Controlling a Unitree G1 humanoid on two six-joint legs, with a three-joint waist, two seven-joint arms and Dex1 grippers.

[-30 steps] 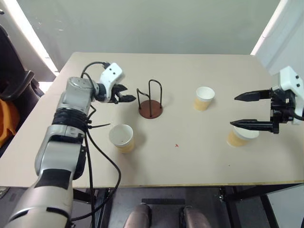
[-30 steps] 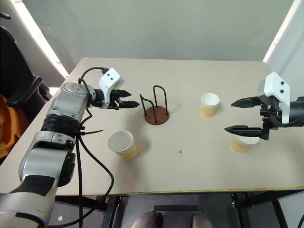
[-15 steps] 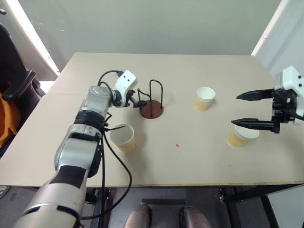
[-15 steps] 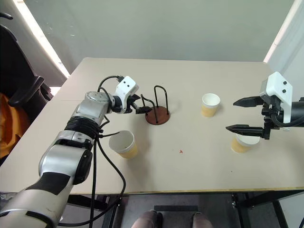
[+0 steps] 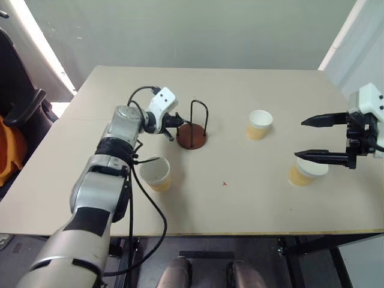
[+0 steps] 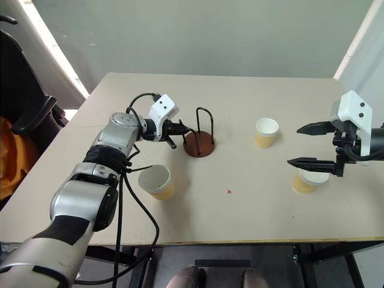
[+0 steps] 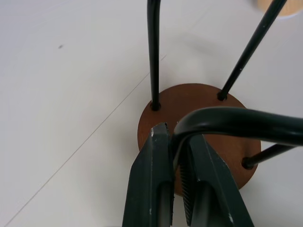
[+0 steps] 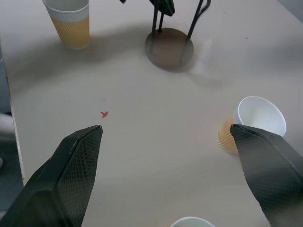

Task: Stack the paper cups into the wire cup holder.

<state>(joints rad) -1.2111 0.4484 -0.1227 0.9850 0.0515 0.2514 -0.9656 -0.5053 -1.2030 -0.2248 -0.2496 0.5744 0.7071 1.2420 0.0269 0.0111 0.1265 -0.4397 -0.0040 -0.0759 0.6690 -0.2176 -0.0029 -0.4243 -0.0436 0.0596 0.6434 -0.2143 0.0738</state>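
Your left gripper [image 7: 177, 156] is clamped on a loop of the wire cup holder [image 5: 192, 129] at mid-table — hold it steady (no tilting). Right gripper [image 5: 324, 138] hangs spread wide over one of the paper cups [image 5: 303, 173] — lower squarely.

Wire cup holder [image 7: 199, 118] loops cut off at top in left wrist view; base partly hidden behind left gripper [image 7: 177, 156] fingers.
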